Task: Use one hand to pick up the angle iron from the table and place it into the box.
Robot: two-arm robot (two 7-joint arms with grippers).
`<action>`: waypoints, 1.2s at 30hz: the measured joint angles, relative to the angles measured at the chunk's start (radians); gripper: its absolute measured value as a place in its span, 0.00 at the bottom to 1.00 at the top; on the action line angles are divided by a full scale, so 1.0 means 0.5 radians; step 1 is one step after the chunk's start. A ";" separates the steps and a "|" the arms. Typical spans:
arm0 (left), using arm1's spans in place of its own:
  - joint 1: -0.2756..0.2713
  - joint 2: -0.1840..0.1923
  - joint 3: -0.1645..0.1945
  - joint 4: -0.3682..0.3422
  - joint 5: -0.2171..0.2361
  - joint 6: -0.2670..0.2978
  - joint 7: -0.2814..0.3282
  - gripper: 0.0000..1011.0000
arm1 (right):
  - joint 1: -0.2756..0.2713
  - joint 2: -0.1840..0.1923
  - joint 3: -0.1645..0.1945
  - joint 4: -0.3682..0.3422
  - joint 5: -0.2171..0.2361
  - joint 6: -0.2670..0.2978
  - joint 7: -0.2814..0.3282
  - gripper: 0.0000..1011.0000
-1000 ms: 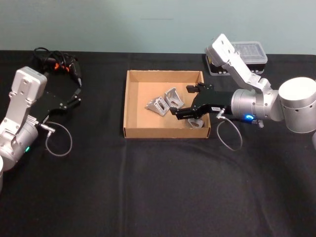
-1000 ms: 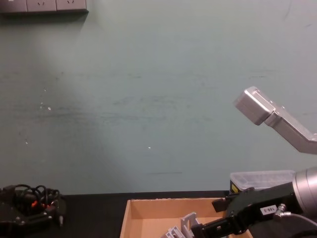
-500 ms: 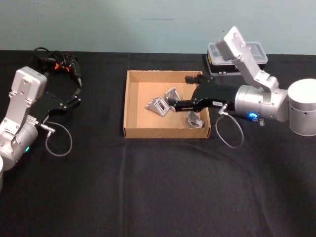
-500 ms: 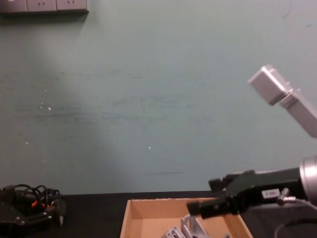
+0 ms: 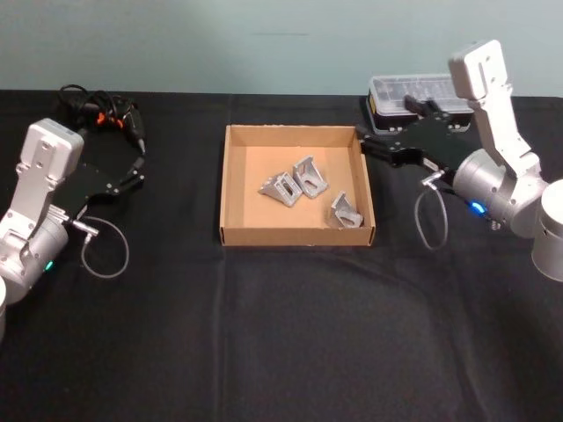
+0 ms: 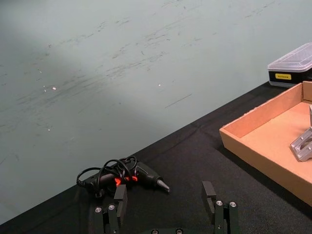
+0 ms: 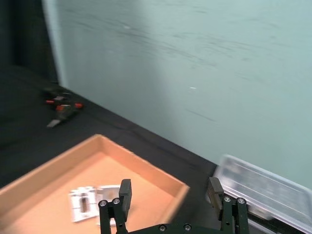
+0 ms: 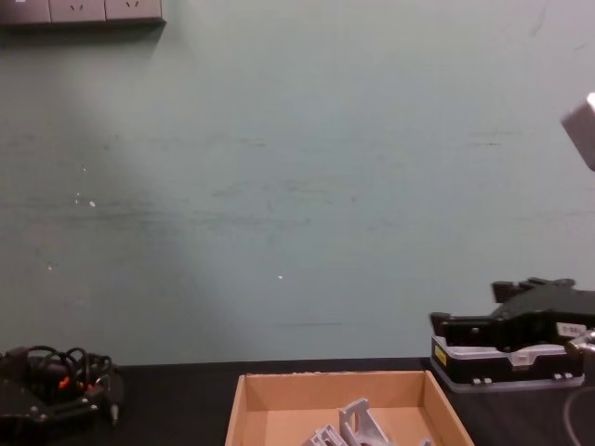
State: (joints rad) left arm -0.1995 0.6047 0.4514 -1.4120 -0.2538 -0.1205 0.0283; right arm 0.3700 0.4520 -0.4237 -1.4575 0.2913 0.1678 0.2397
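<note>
The tan cardboard box (image 5: 295,236) sits mid-table with three grey angle irons on its floor: two together (image 5: 280,187) (image 5: 310,176) and one by the front right corner (image 5: 345,211). My right gripper (image 5: 366,142) hovers open and empty just outside the box's back right corner. In the right wrist view its fingers (image 7: 125,192) stand apart, the left one in front of the box (image 7: 146,158) and an angle iron (image 7: 85,202), the right one by the clear-lidded case. The chest view shows that gripper (image 8: 446,327) to the right of the box (image 8: 330,390). My left gripper (image 5: 134,171) rests open at the far left.
A black case with a clear lid (image 5: 413,92) stands just behind my right gripper. A black power tool with tangled cable (image 5: 101,110) lies at the back left, beyond my left gripper (image 6: 165,197). Bare black table (image 5: 290,334) stretches in front of the box.
My right gripper has pulled out of the box, rising and swinging right toward the black case. The angle iron it was over stays in the box's front right corner. The left arm is still.
</note>
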 joint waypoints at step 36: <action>0.000 0.000 0.000 0.000 0.000 0.000 0.000 0.99 | -0.037 -0.017 0.025 -0.010 -0.060 0.017 -0.085 0.99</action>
State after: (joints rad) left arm -0.1995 0.6047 0.4514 -1.4120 -0.2539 -0.1205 0.0283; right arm 0.3514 0.4436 -0.4112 -1.4626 0.2611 0.1761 0.1971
